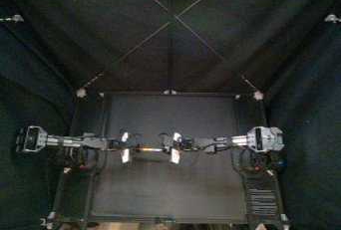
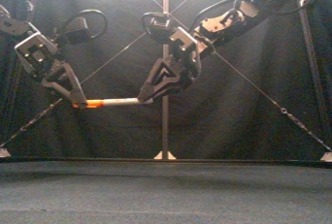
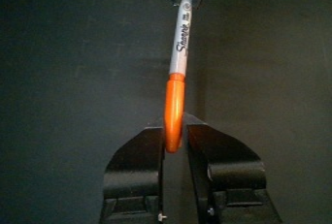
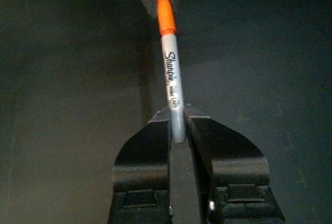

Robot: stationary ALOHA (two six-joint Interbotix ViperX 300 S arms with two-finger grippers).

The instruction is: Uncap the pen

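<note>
Aloft, the pen bridges them — left pincer clamps its cap, right pincer its barrel.

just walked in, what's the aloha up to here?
Both arms hold one marker pen level in the air above the table. The left gripper is shut on its orange cap, the right gripper on the grey barrel. The cap looks seated on the barrel, so the pen is not yet uncapped.
</note>
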